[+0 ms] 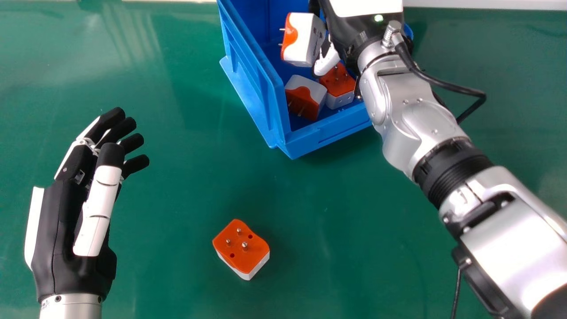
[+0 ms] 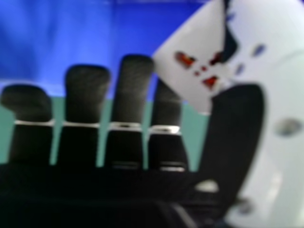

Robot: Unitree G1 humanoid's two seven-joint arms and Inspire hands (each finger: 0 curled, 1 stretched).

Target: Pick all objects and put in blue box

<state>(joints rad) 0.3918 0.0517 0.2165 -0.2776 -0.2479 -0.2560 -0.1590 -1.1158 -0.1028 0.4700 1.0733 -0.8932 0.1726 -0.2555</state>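
"Head view: where do we have our plug adapter point(image 1: 305, 42)?"

"Raised inside our blue box's point(image 1: 328, 134) outline, above two others. We see its orange, pinned face turned sideways, toward our left."

"And how are we gripping it?"

"Our right hand point(image 1: 328, 61) has its fingers extended, pinching it with the thumb. Right hand view shows us its white body between the thumb point(image 2: 235, 128) and the nearest finger."

"What do we have below?"

"Two adapters lying in the box near its front wall: one tipped point(image 1: 306, 98), the other pins up point(image 1: 339, 86)."

"Beyond the box?"

"We have one more adapter point(image 1: 241, 250), orange face and pins up, on the green table point(image 1: 177, 270), between us and the box. Our left hand point(image 1: 66, 221) is off to its left, relaxed, fingers loosely extended and holding nothing."
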